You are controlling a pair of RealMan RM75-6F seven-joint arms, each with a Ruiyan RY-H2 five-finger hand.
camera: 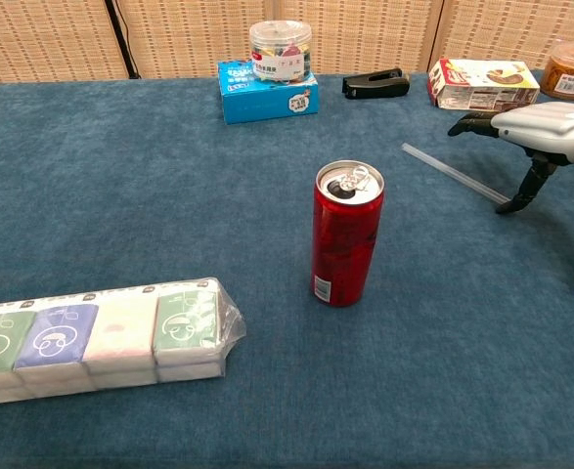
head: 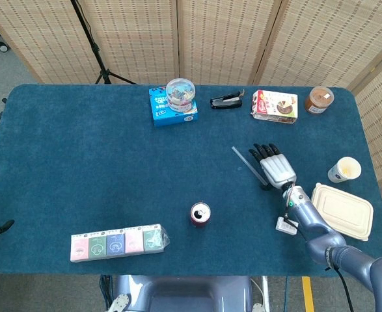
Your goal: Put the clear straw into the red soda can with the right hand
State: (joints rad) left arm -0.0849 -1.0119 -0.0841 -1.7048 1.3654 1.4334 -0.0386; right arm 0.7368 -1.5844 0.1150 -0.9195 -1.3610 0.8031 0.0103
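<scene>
Nudging the clear straw (camera: 453, 174) sideways is your risk: it lies flat on the table, right of the red soda can (camera: 346, 234), under your right hand's (camera: 539, 137) spread, empty fingers.

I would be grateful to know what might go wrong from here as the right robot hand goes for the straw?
The thin clear plastic straw lies flat on the blue cloth, with the right robot hand low at its near end; the fingers may push or roll it rather than pinch it. The tall red soda can has a small opening and stands free, so a poorly aimed straw might miss or tip it.
</scene>
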